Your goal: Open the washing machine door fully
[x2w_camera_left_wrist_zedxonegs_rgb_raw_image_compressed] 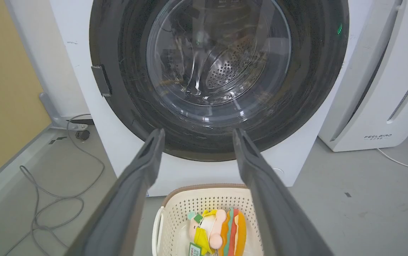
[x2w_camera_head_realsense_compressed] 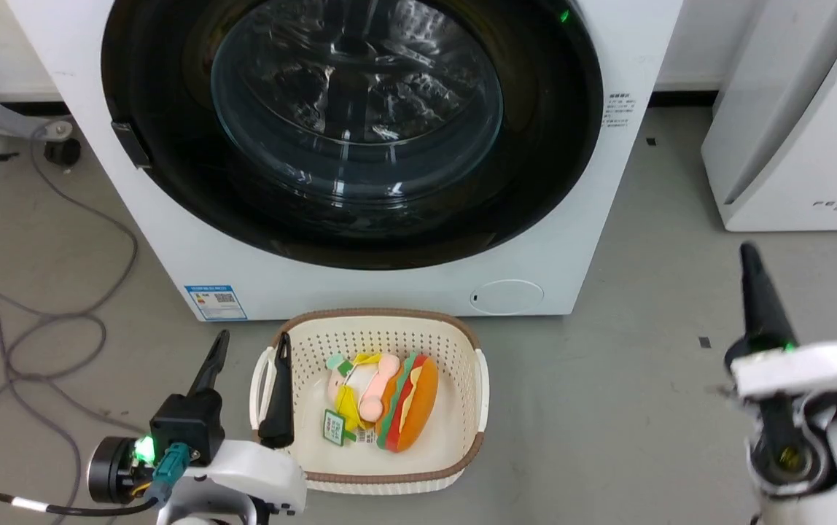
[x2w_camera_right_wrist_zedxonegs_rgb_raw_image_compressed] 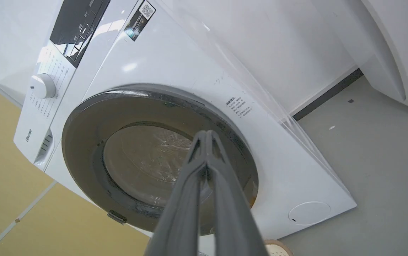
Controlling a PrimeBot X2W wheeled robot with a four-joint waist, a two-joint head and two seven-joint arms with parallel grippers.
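Pincers first, low and near: left pincer (x2w_camera_head_realsense_compressed: 252, 343) hangs with fingers apart by the left rim of the basket (x2w_camera_head_realsense_compressed: 375, 315), and right pincer (x2w_camera_right_wrist_zedxonegs_rgb_raw_image_compressed: 204, 135) has its fingers pressed together on nothing. The basket holds soft toys (x2w_camera_head_realsense_compressed: 411, 412) and sits on the floor just before the washing machine (x2w_camera_head_realsense_compressed: 389, 292). Washing machine door (x2w_camera_head_realsense_compressed: 353, 124) lies flush and shut, so I judge the whole swing is left to do. A tab (x2w_camera_head_realsense_compressed: 130, 144) on its left edge looks like the hinge. Cables (x2w_camera_head_realsense_compressed: 39, 321) trail left, and a white appliance (x2w_camera_head_realsense_compressed: 790, 131) crowds the right.
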